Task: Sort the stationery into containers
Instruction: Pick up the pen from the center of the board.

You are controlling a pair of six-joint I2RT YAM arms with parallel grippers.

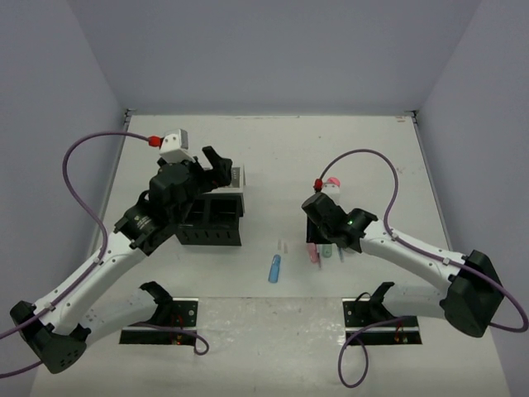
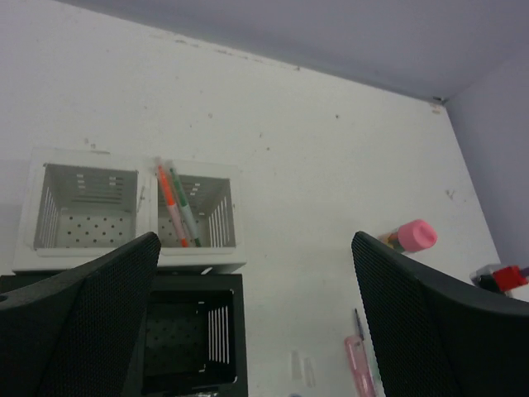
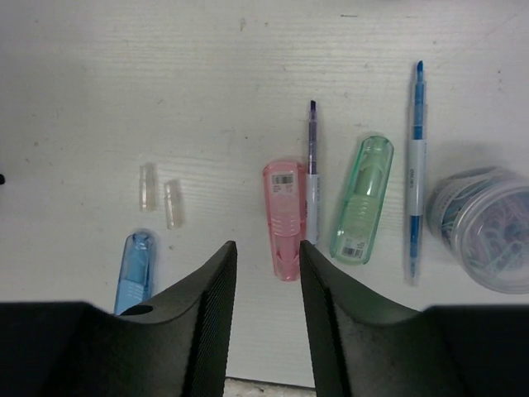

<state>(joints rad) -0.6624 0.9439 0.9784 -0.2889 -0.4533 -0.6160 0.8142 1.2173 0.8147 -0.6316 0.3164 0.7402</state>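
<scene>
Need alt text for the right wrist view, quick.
Empty, parted jaws hover over a white table; lying left to right: blue capsule, two clear caps, pink capsule, purple pen, green capsule, blue pen, tub of clips.

The organiser (image 1: 211,217) sits toward the left edge of the table (image 1: 331,149). In one of its small far boxes stand two pens (image 2: 178,203). To its right, a row runs toward the right edge: capsule piece (image 1: 274,268), two cases (image 3: 285,219), two more pens (image 3: 416,165), tub (image 3: 488,227). The bottle (image 2: 409,236) sits behind them.

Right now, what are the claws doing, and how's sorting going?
Left gripper open above the organiser. Right gripper open, over the pink capsule. Two pens in a white compartment; rest on the table. Nothing blocking.
</scene>
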